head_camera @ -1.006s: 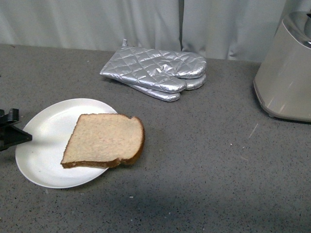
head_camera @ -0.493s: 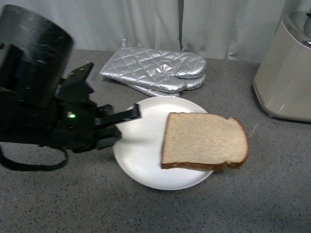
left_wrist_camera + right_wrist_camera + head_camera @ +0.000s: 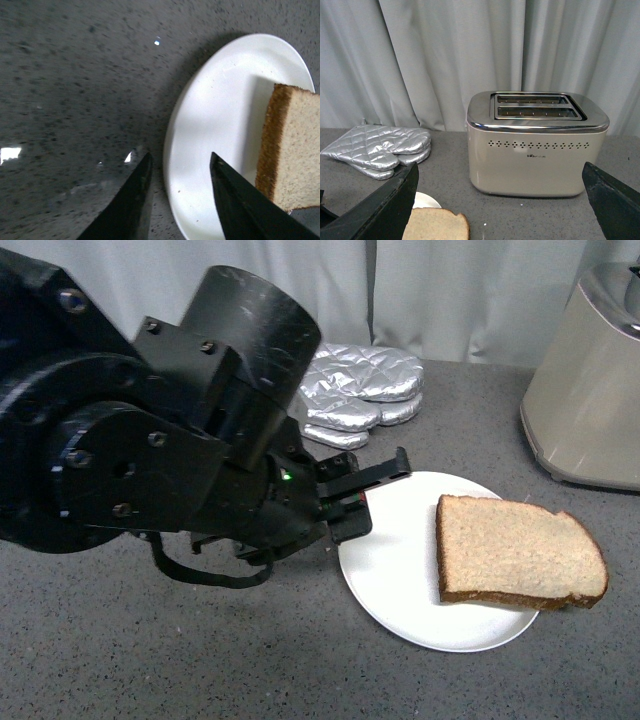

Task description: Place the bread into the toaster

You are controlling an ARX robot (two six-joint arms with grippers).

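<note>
Bread (image 3: pixel 515 552) lies flat on the right part of the white plate (image 3: pixel 400 570), and its far end overhangs the plate's right rim above the counter (image 3: pixel 150 660). Long axis runs left–right in the front view. The straight cut edge faces the left gripper (image 3: pixel 365 492); the narrower end, probably the rounded top, points right, to the toaster's (image 3: pixel 585 390) side. Darker crust shows along the near edge.

Toaster stands upright behind and right of the plate, apart from the bread. From the right wrist camera you see two slots in its shiny top, running along its long side.

Left gripper sits at the plate's left rim with fingers apart. In the left wrist view the rim lies between them, one finger over the counter and the other over the plate. You can't tell from these views whether either finger touches the plate.

Right gripper (image 3: pixel 500 172) is spread wide and holds nothing, with the toaster framed between its fingers.

Oven mitts (image 3: pixel 365 390) lie stacked near the curtain (image 3: pixel 450 290), partly hidden behind the left arm.
</note>
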